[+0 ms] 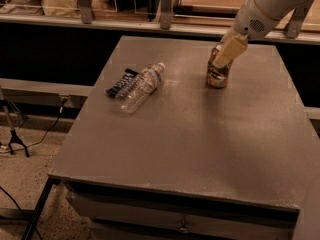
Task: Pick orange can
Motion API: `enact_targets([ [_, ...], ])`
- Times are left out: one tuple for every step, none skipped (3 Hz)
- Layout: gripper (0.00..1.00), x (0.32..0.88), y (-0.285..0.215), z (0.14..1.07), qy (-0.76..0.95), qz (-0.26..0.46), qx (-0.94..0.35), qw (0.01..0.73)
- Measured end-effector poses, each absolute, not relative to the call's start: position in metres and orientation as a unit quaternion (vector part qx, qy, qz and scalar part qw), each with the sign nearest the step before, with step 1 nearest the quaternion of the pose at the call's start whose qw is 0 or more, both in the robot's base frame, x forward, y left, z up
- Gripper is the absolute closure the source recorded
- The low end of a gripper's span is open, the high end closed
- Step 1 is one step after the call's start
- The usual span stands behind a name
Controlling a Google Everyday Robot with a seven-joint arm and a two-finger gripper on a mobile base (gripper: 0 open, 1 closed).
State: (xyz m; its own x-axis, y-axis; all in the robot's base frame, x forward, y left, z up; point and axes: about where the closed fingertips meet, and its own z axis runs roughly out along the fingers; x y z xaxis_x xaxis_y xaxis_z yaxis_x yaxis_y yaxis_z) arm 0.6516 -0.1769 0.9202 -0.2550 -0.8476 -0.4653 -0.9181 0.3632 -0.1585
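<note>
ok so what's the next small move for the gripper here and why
Probably keep closing the gripper at this height: its fingers reach about halfway down the upright orange can, so it can grip there.

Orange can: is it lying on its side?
No, the can stands upright on the table, with the gripper down at its upper part.

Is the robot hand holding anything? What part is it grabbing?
I can't tell for sure. The gripper is at the upper part of the orange can, which stands upright on the table. The bottle lies apart, untouched.
</note>
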Motion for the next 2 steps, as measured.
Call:
enact_targets([
  [0.65,0.6529,-0.1752,0.9178,0.789,0.073,-0.56,0.243],
  [0.89,0.6532,-0.1717,0.9189,0.786,0.082,-0.562,0.245],
])
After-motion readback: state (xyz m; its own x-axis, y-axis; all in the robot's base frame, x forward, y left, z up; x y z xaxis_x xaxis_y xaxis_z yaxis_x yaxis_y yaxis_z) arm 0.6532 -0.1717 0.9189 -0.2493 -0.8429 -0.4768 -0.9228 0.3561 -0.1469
